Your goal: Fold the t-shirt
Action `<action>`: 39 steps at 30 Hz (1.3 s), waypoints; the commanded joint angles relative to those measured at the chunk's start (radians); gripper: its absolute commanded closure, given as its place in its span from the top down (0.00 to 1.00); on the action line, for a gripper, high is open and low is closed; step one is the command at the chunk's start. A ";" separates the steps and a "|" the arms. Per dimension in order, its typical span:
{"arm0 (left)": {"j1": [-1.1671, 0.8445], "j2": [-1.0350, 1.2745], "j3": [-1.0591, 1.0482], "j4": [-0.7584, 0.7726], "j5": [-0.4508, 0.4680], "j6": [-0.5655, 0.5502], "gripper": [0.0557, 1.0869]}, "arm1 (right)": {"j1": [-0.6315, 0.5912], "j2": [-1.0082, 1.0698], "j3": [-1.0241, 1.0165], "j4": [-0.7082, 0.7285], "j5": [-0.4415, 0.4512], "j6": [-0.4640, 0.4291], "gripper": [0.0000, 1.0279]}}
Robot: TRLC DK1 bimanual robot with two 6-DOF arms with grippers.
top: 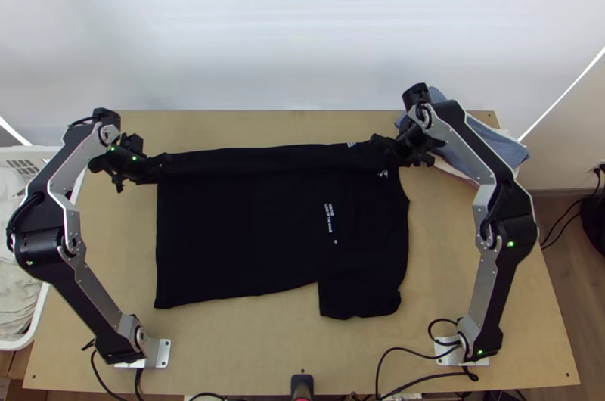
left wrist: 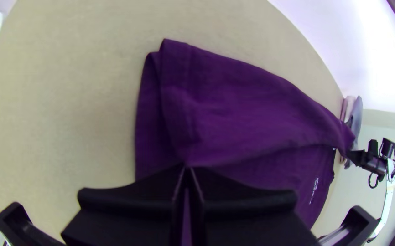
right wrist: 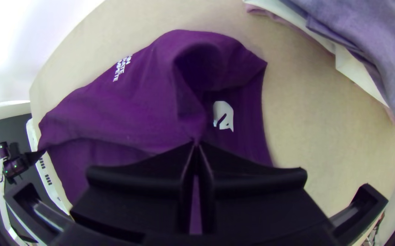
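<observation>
A black t-shirt lies sideways across the table, its far side folded over in a long strip. My left gripper is at the strip's left end, my right gripper at its right end near the collar. In the left wrist view my left gripper is shut on the edge of the folded strip of the shirt, which looks purple there. My right gripper is shut on the strip's other end in the right wrist view, where the shirt bulges up in a loop beside a white logo.
Folded blue and pale cloths are stacked at the table's far right corner, close to the right arm. A white basket holding light cloth stands beyond the left edge. Bare tabletop lies along the near side, with cables around the right base.
</observation>
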State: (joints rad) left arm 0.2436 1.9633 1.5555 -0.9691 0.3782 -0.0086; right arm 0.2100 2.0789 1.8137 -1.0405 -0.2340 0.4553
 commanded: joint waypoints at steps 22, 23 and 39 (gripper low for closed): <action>0.025 -0.271 -0.242 0.096 0.024 0.090 0.80 | 0.008 -0.218 -0.330 0.257 0.113 -0.037 0.91; 0.026 -0.296 -0.242 0.084 0.044 0.105 0.85 | 0.005 -0.238 -0.332 0.257 0.113 -0.038 0.91; 0.037 -0.636 -0.295 -0.122 0.097 0.245 0.93 | 0.040 -0.796 -0.685 -0.087 0.013 0.157 0.91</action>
State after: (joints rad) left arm 0.2920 1.3861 1.3010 -1.0626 0.4637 0.1932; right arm 0.2272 1.3254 1.2217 -1.0393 -0.1921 0.5449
